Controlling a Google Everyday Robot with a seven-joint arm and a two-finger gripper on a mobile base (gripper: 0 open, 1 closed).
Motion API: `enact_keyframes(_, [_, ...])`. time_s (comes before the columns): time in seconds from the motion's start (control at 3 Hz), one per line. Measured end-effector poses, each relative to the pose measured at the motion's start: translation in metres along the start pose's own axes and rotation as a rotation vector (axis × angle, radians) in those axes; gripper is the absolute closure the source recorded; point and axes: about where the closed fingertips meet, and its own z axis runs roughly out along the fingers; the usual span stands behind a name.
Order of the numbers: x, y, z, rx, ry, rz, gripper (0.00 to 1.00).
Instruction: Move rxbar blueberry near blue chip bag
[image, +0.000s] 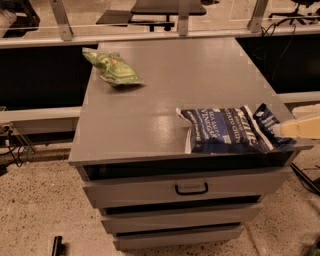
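Observation:
The rxbar blueberry (266, 121), a small navy wrapper with white lettering, lies at the right edge of the grey cabinet top (200, 75). It touches the right end of the blue chip bag (225, 131), which lies flat near the front right corner. My gripper (281, 131), cream-coloured, reaches in from the right edge of the view, and its tip is against the bar. A green chip bag (112, 68) lies at the far left of the top.
The cabinet has drawers below, the top one with a black handle (191, 189). A metal rail (150, 35) and posts run behind the cabinet. Speckled floor (35, 210) lies to the left and in front.

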Motion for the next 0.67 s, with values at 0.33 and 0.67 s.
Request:
enact_keyframes(0.33, [0.0011,-0.0027,0.0071,0.006,0.009,-0.009,0.0])
enact_keyframes(0.67, [0.0011,-0.0027,0.0072,0.006,0.009,-0.009,0.0])
